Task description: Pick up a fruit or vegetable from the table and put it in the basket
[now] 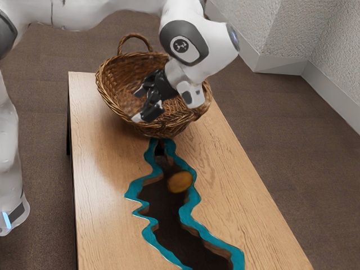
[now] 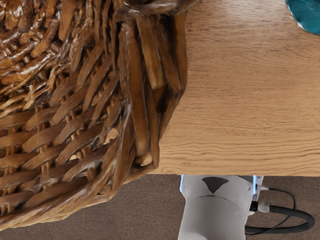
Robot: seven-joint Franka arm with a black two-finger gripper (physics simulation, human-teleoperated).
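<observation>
Hovering at the mouth of the wicker basket [image 1: 103, 102], the black gripper [image 1: 138, 106] is released, its two fingers spread and angled toward the exterior view's left. The basket sits at the far end of the wooden table [image 1: 101, 180], its looped handle [image 1: 135, 37] on the far side. Nearer, the orange-yellow oval fruit or vegetable [image 1: 180, 181], its kind unclear, lies outside the basket, within the dark channel [image 1: 169, 211], by its right teal edge [image 1: 190, 205]. The wrist view shows a black cable [image 2: 304, 216] beyond the table edge.

exterior: high, set back, slanting down | wrist: close over basket [image 2: 55, 120], facing down | shared: basket, table [image 2: 240, 100]
</observation>
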